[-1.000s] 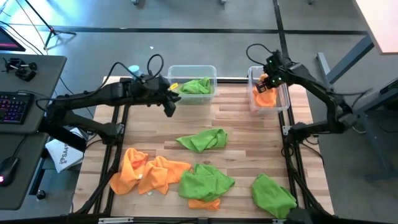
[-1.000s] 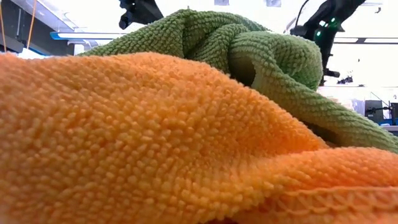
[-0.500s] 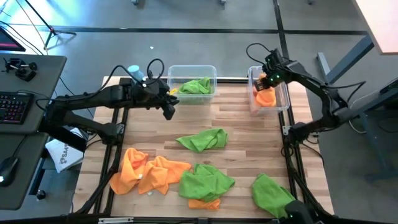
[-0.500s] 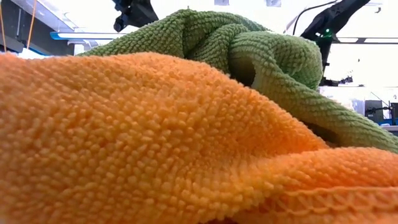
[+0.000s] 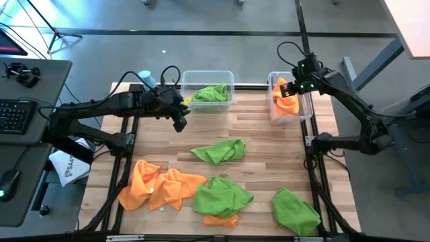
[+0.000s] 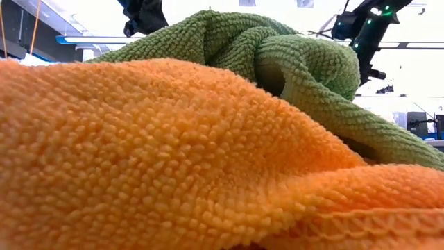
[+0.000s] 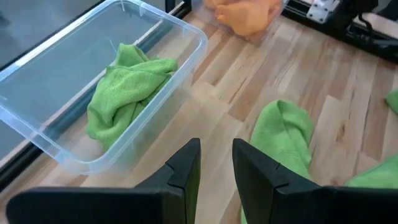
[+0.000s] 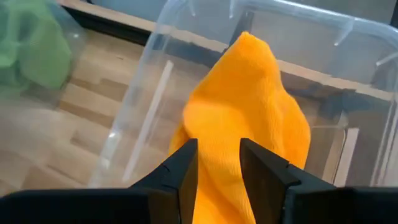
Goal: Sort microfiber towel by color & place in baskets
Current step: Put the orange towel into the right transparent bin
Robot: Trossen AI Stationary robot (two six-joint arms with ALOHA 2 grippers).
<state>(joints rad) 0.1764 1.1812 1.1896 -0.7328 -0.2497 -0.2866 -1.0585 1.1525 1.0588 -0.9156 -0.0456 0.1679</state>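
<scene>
Wood-slat table (image 5: 259, 131), loose green and orange towels across the near half. Right gripper (image 5: 293, 88) hangs over the narrow clear basket (image 5: 308, 111), fingers parted just above the orange towel (image 8: 245, 118) lying inside, gripping nothing. I'd lift straight up so no corner snags and drags out. Left gripper (image 5: 180, 121) sits beside the wide clear basket (image 7: 37, 134), jaws open and empty. That basket holds one green towel (image 7: 127, 90).

green towel (image 7: 127, 93) in clear bin (image 7: 186, 34); fingers (image 7: 185, 167) apart, empty.
</scene>
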